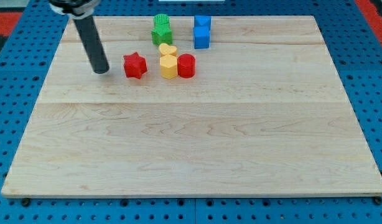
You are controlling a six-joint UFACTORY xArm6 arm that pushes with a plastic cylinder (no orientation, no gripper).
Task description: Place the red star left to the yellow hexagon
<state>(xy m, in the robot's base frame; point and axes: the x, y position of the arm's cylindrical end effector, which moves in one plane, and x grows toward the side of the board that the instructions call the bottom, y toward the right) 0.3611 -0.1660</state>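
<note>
Progress looks well advanced in the one camera view: the red star [135,65] lies toward the view's top on the wooden board [191,155], just to the view's left of the yellow hexagon [169,66], with a narrow strip of bare wood between them. My tip [101,71] rests on the board just to the view's left of the star, apart from it. There is no claw here to be open or closed, only a bare rod gripping nothing. A red cylinder [186,65] touches the hexagon on the view's right, and a yellow heart [168,50] sits right above it. Farther up stand two green blocks [161,30] and two blue blocks [202,32]. I judge the star already sits on the correct side; what may remain is one short nudge toward the view's right to close the gap
</note>
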